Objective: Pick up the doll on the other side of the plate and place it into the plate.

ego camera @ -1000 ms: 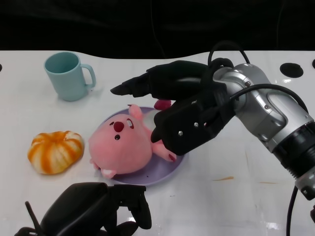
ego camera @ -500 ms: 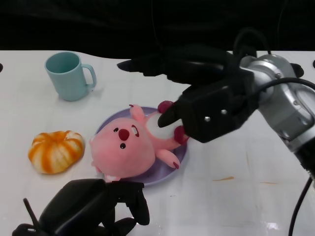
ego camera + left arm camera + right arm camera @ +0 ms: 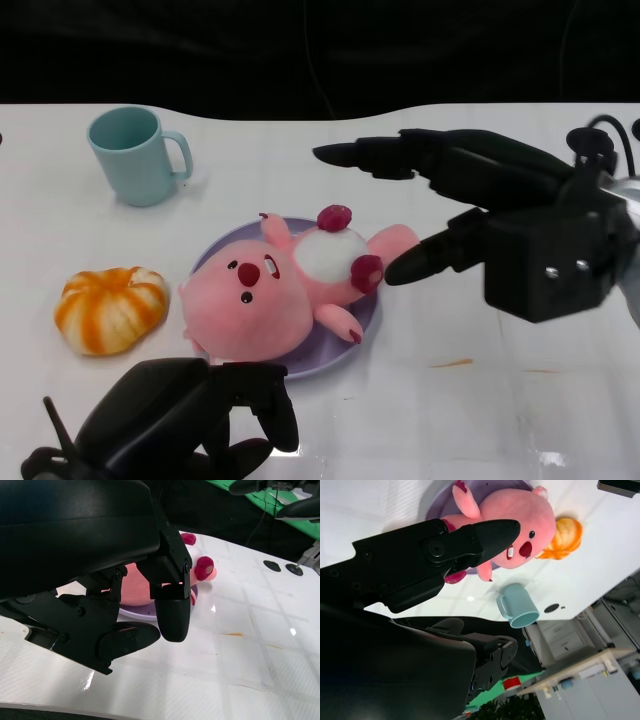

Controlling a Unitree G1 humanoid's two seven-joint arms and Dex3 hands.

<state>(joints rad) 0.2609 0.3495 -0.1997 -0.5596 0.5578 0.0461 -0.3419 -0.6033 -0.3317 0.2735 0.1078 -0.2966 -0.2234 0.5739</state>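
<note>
White tabletop fills my view, black backdrop behind. Nearest me, my left hand (image 3: 190, 420) rests low at the table edge, fingers curled in, holding nothing. Just beyond it the doll (image 3: 280, 295) lies on its back in the plate (image 3: 365, 318), so I judge the placing done. My right hand (image 3: 500, 230) hovers beside the doll, fingers spread and empty. A pumpkin (image 3: 110, 308) sits left of the plate, a mug (image 3: 135, 155) farther back; nothing blocks the way.

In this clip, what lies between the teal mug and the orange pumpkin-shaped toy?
Nothing: in the head view only bare white table separates the teal mug from the orange pumpkin-shaped toy.
</note>
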